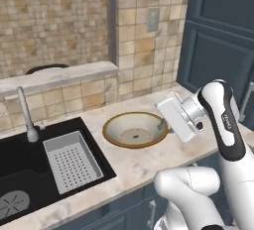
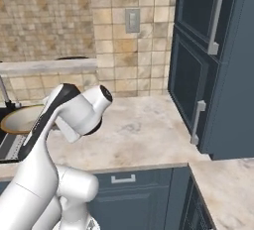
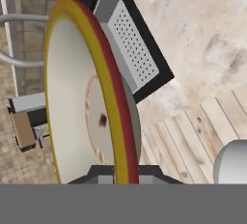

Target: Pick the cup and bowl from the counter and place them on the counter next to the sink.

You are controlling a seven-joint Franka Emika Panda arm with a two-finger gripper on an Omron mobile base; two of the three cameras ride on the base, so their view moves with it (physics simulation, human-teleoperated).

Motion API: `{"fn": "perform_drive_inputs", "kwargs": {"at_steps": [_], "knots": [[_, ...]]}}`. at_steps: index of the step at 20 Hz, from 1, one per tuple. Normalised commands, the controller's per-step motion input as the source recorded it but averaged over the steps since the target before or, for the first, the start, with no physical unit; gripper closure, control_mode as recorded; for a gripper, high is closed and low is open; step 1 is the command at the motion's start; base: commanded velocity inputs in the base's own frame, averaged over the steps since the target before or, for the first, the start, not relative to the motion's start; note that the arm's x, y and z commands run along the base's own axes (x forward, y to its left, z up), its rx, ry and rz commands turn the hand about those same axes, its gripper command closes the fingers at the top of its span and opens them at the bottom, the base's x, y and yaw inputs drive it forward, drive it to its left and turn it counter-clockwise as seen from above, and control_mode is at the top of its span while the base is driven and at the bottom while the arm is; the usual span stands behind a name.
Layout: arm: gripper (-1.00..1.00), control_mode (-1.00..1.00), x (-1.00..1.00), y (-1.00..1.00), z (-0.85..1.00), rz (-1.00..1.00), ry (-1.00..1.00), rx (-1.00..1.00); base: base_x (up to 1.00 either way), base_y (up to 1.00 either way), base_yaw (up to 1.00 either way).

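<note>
The shallow beige bowl (image 1: 135,131) with its tan-brown rim sits level at the counter (image 1: 144,163), just right of the black sink (image 1: 20,167); whether it touches the stone I cannot tell. My gripper (image 1: 163,123) reaches in from the right and is shut on the bowl's right rim. In the hand view the bowl (image 3: 77,97) stands edge-on, its rim running down between my fingers at the gripper (image 3: 120,175). From the right base view the bowl (image 2: 20,119) peeks out behind my arm. The cup is out of view.
A grey perforated rack (image 1: 72,160) lies in the sink's right part, with the slim faucet (image 1: 27,117) behind it. A tiled ledge (image 1: 59,75) runs along the back wall. Tall dark blue cabinets (image 2: 213,50) close off the counter (image 2: 134,125) on the right.
</note>
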Motion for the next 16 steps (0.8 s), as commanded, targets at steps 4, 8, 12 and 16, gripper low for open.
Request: {"fn": "perform_drive_inputs", "kwargs": {"at_steps": [4,8,12,16], "knots": [[1.00,1.00,0.00,0.00,0.00,0.00,0.00,0.00,0.65,-0.50,0.14],[1.00,1.00,0.00,0.00,0.00,0.00,0.00,0.00,0.00,0.00,0.00],[1.00,1.00,0.00,0.00,0.00,0.00,0.00,0.00,0.00,0.00,0.00],[1.00,1.00,0.00,0.00,0.00,0.00,0.00,0.00,0.00,0.00,0.00]]}}
